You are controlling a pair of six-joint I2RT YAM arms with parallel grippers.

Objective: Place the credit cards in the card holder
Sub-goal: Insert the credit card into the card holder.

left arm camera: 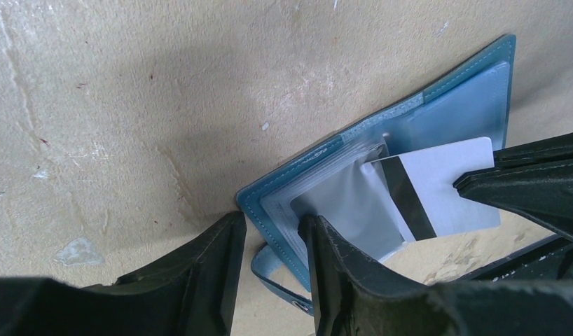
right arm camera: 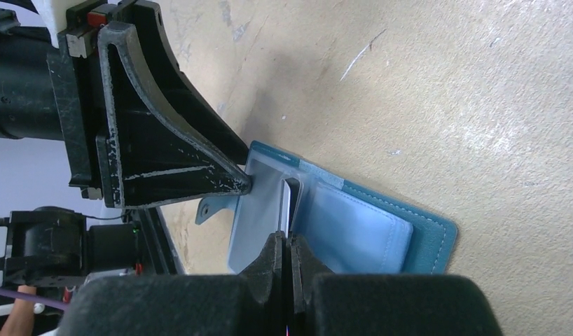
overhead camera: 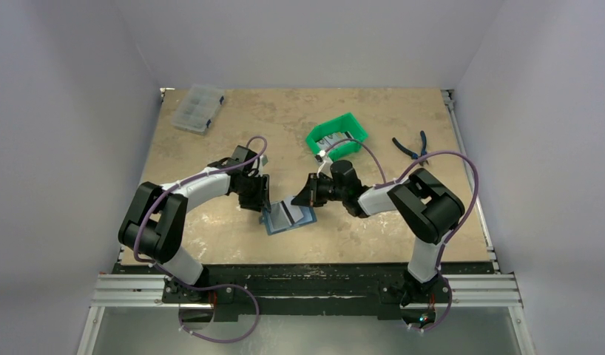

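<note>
- Two grippers meet over the open card holder (overhead camera: 288,217), which lies near the table's (overhead camera: 211,148) front centre. The left gripper (overhead camera: 257,198) is at its left side and the right gripper (overhead camera: 303,194) at its right.
- Left wrist view: the left gripper (left arm camera: 273,241) has its jaws partly apart, straddling the card holder's cover edge.
- Right wrist view: the right gripper (right arm camera: 289,245) is clamped on a credit card (right arm camera: 286,203), seen edge-on, with its leading edge at the holder's sleeves (right arm camera: 259,217).
</note>
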